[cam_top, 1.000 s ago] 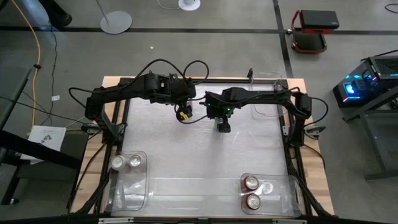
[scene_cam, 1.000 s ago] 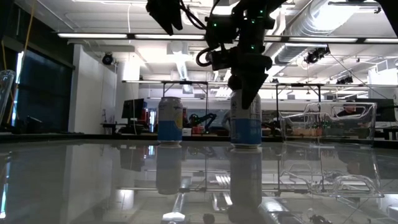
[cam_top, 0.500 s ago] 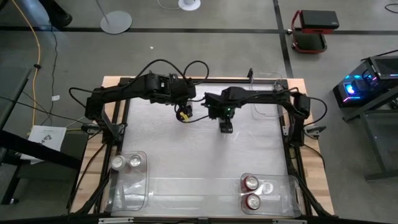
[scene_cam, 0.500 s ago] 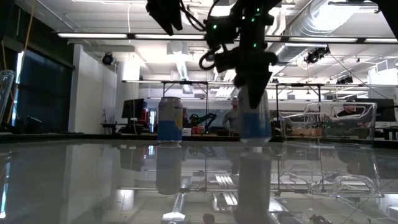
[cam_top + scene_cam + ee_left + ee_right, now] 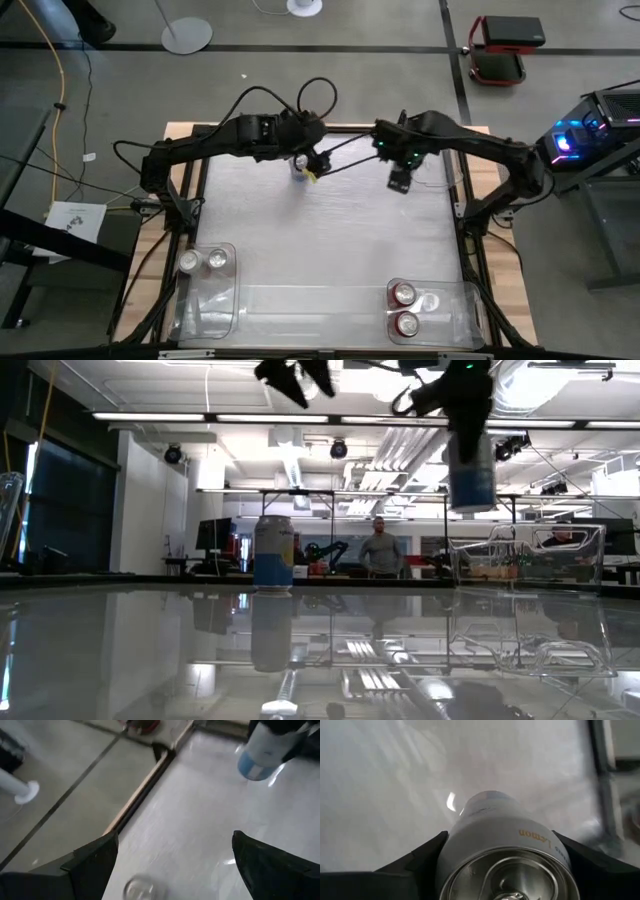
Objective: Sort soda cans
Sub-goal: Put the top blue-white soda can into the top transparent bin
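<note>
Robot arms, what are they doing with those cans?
They are sorting cans. The right hand holds a white and blue can up in the air. The left hand hangs open over another can standing on the table. Two silver cans and two red cans sit in clear bins.

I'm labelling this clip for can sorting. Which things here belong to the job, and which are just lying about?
Job: held can in the right end effector; standing can below the open left end effector; silver cans in the left bin; red cans in the right bin.
Lying about: red cart, round stand base, paper sheet, person behind the table.
</note>
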Robot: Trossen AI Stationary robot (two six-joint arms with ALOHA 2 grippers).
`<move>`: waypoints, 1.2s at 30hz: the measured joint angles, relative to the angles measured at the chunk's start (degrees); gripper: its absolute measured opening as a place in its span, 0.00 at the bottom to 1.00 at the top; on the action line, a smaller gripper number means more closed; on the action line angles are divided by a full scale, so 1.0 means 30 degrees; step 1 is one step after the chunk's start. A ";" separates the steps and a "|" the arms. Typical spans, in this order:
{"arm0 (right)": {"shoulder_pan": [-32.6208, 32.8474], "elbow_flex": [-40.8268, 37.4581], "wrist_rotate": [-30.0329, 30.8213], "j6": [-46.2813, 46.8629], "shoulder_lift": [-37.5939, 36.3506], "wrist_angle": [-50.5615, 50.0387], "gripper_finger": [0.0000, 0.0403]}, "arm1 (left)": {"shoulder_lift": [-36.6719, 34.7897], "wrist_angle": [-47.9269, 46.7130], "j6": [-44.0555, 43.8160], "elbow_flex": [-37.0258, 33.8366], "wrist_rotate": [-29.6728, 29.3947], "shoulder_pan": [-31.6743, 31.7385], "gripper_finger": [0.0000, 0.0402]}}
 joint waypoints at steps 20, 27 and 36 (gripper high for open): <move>0.1362 0.0020 -0.0180 0.0338 0.1020 0.3204 0.69 | -0.0196 0.3795 0.1922 -0.0087 0.1275 0.0287 0.91; 0.1566 0.0903 -0.0351 -0.0897 0.1041 0.3622 0.69 | 0.0819 0.3774 0.2380 -0.0095 0.0655 0.0944 0.91; 0.2515 0.0991 -0.0485 -0.3137 0.1078 0.3556 0.69 | 0.0911 0.4182 0.2962 -0.0095 -0.0273 0.2413 0.91</move>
